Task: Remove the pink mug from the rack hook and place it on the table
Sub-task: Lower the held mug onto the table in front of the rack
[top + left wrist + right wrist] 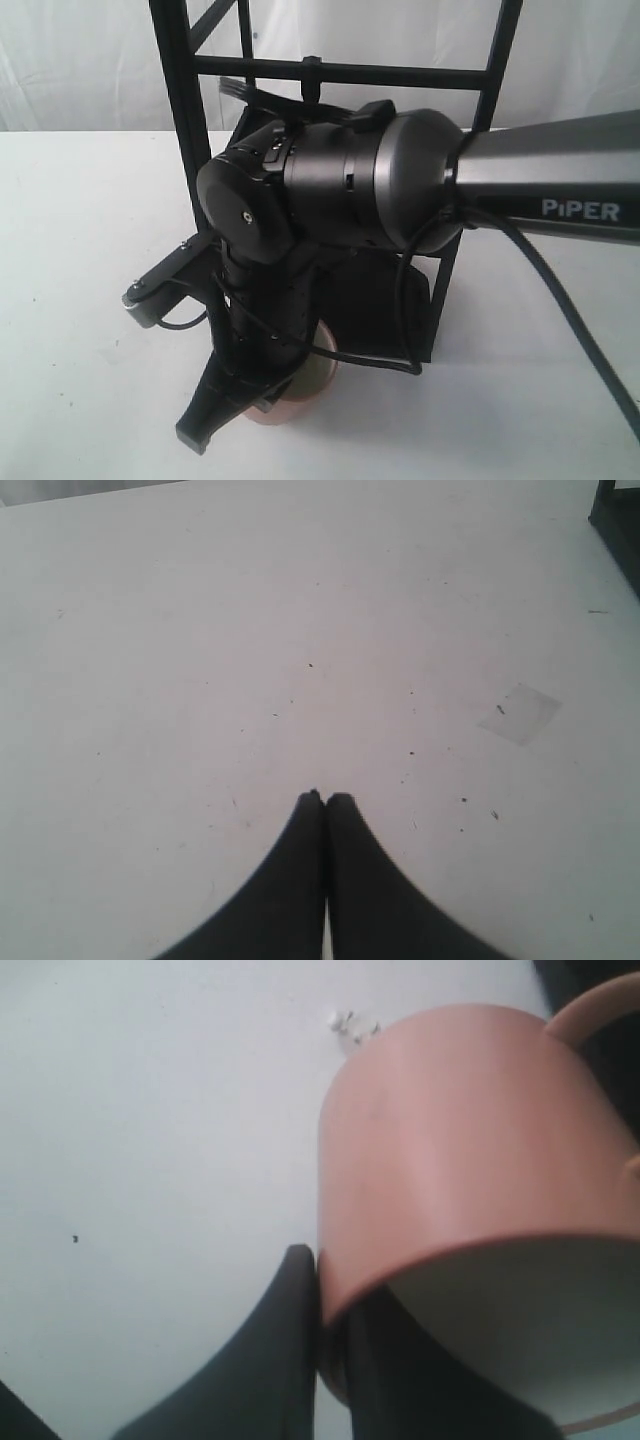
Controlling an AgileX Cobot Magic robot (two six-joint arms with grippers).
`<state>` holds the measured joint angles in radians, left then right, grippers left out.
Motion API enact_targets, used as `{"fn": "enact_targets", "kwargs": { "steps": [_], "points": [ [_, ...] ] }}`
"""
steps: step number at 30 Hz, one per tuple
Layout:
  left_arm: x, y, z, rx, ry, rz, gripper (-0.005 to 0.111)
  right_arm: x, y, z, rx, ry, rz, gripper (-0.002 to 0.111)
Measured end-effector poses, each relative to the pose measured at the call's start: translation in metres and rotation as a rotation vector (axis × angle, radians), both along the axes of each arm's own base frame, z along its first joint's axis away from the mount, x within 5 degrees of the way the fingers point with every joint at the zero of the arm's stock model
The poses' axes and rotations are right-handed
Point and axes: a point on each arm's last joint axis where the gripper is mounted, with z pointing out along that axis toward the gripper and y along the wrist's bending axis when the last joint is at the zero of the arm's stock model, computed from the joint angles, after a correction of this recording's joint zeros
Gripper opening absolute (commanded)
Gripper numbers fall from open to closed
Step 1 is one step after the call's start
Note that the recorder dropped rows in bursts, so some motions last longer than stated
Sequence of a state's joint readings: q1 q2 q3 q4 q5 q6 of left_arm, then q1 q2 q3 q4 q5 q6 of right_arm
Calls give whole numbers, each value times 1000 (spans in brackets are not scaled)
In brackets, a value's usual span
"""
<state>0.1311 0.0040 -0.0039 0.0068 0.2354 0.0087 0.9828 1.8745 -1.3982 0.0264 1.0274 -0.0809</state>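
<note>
The pink mug hangs low over the white table, in front of the black rack. My right gripper points down and is shut on the mug's rim. In the right wrist view the mug takes up much of the right half, its cream inside and loop handle showing. There my right gripper has one finger outside the wall and one inside. Whether the mug's base touches the table I cannot tell. The rack hook on the crossbar is bare. My left gripper is shut on nothing above bare table.
The right arm reaches across in front of the rack's lower shelf, its cable trailing to the right. A corner of the rack shows in the left wrist view. A faint square patch lies on the table.
</note>
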Motion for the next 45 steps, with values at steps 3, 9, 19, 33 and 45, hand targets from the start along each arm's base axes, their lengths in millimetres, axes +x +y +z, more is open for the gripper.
{"fn": "enact_targets", "kwargs": {
  "steps": [3,9,19,33,45],
  "points": [
    [0,0,0,0,0,0,0,-3,-1,-4,-32,46,-5,0],
    [0,0,0,0,0,0,0,-5,-1,-4,-34,78,4,0],
    [0,0,0,0,0,0,0,-5,0,-4,-23,79,14,12],
    [0,0,0,0,0,0,0,-4,4,-9,-4,85,10,25],
    [0,0,0,0,0,0,0,-4,4,-9,-2,84,10,45]
  ]
}}
